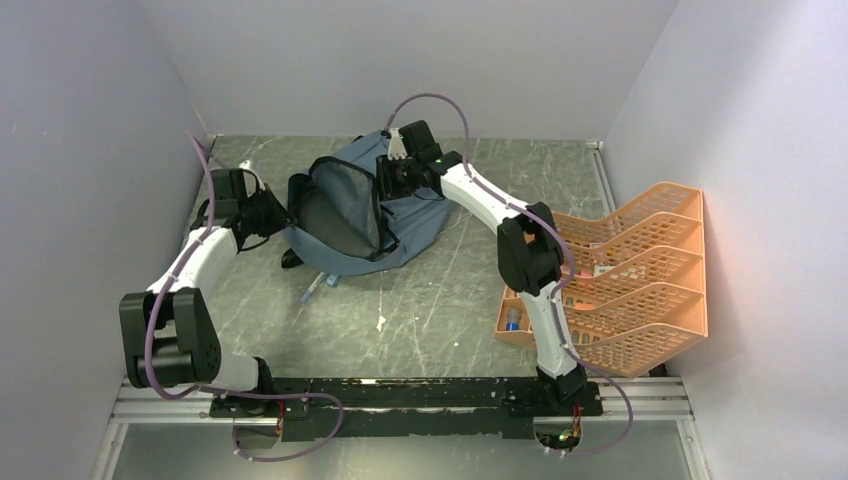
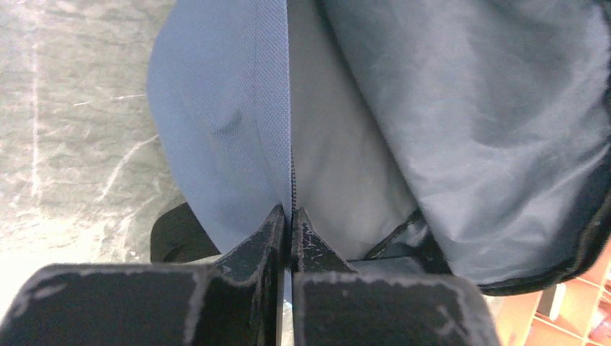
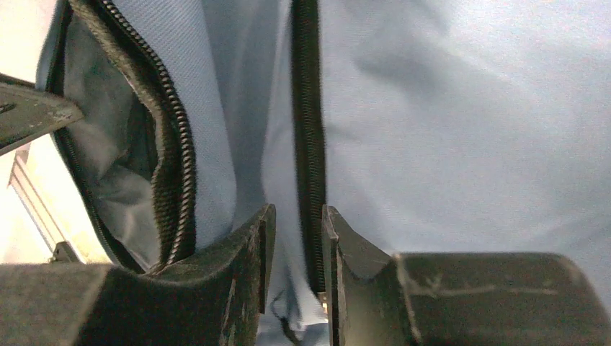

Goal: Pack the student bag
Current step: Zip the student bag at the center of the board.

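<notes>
Student bag [image 1: 415, 215] x1, open; L gripper [image 2: 291, 216] pinches fabric, R gripper [image 3: 297, 216] empty.

The left arm [image 1: 195, 262] is seen bent at a black elbow joint close to its base, with the white forearm reached forward and to the right. The left gripper [image 2: 290, 216] is brought to the left edge of the student bag [image 1: 410, 215]; its fingers are pressed tight together, and the zip edge of the fabric is pinched between the tips. The right arm [image 1: 480, 200] is stretched forward from its base, bent at a black elbow and arched leftward. The right gripper [image 3: 295, 216] is held at the bag's far side, its fingers set a narrow gap apart, that gap empty, with a fabric fold and a black zip band beyond it
</notes>
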Controlling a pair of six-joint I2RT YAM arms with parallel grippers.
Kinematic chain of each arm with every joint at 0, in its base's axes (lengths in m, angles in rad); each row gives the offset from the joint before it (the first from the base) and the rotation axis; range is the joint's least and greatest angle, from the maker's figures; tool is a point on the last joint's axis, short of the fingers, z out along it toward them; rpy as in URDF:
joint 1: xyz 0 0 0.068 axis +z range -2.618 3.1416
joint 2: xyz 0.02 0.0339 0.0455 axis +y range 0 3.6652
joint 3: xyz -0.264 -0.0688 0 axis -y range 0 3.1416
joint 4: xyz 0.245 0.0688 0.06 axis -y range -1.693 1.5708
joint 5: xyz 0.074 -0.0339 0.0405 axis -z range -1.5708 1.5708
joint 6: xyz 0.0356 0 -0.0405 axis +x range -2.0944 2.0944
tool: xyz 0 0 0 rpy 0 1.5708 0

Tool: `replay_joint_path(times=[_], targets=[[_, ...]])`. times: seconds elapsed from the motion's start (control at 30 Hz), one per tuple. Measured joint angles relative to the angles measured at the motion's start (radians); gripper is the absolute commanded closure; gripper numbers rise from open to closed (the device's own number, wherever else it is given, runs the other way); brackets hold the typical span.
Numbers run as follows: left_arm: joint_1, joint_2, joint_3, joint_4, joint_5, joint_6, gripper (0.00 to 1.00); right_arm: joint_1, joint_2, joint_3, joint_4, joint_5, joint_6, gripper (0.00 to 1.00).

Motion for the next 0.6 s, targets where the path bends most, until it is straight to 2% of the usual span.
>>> replay_joint_path(times=[0.3, 0.6], targets=[[0.008, -0.028, -0.037, 0.083, 0.113, -0.009, 0.95, 0.071, 0.0, 0.0, 0.023, -0.028, 0.008, 0.66], [-0.001, -0.065, -0.055, 0.09, 0.117, -0.006, 0.95, 0.098, -0.002, -0.004, 0.054, -0.14, 0.019, 0.62]])
